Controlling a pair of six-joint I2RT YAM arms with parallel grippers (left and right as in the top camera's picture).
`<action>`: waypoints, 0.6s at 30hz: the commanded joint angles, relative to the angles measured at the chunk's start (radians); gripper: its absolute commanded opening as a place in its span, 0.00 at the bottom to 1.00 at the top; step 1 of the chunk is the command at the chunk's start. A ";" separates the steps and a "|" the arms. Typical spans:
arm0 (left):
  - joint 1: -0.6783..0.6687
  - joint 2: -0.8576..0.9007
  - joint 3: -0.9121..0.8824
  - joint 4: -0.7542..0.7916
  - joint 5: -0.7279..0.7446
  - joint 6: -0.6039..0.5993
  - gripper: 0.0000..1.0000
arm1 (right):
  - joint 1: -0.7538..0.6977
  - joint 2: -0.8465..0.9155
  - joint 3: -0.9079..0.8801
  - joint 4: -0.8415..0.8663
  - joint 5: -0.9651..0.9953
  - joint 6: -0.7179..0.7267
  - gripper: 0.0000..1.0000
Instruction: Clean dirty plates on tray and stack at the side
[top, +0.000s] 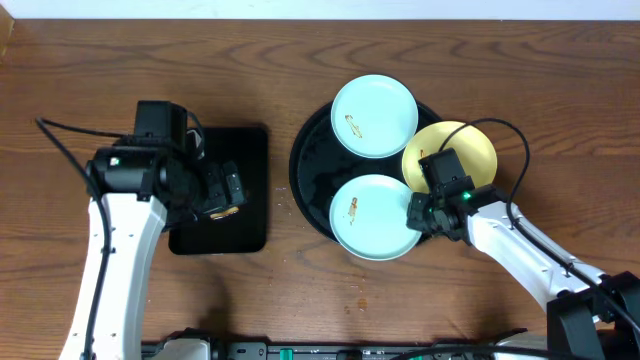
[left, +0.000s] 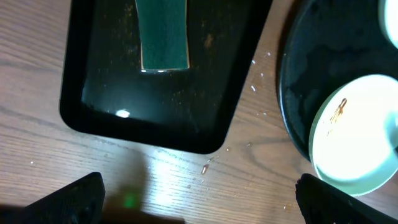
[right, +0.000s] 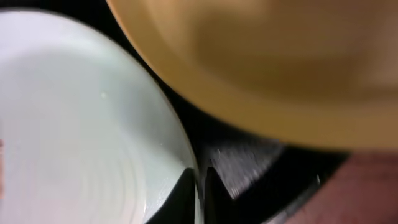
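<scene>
three plates (top: 374, 116) on tray (top: 310, 170); sponge (left: 163, 34) in rectangular tray (top: 245, 150); left fingers (top: 228, 188) wide; right fingers (top: 420, 213) clamp plate (top: 370, 215)

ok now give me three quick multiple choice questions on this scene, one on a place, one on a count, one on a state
1. Where does the green sponge lie?
A. in the rectangular tray
B. in the round tray
C. on the bare table

2. How many plates are aqua?
A. one
B. two
C. three

3. How is the left gripper?
A. shut on a plate
B. shut on the sponge
C. open and empty

Answers:
1 A, the left wrist view shows the sponge inside that tray.
2 B, the far aqua plate and near aqua plate sit beside one yellow plate.
3 C, its fingers stand wide apart with nothing between.
</scene>
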 joint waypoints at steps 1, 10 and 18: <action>-0.001 0.019 0.011 -0.003 -0.018 0.014 0.98 | -0.005 0.003 -0.003 0.056 0.079 0.007 0.01; -0.001 0.024 0.011 -0.002 -0.029 0.014 0.98 | -0.004 0.003 -0.003 0.183 0.152 0.007 0.01; -0.001 0.024 -0.034 0.071 -0.058 0.018 0.98 | -0.004 0.003 -0.008 0.073 0.124 0.007 0.02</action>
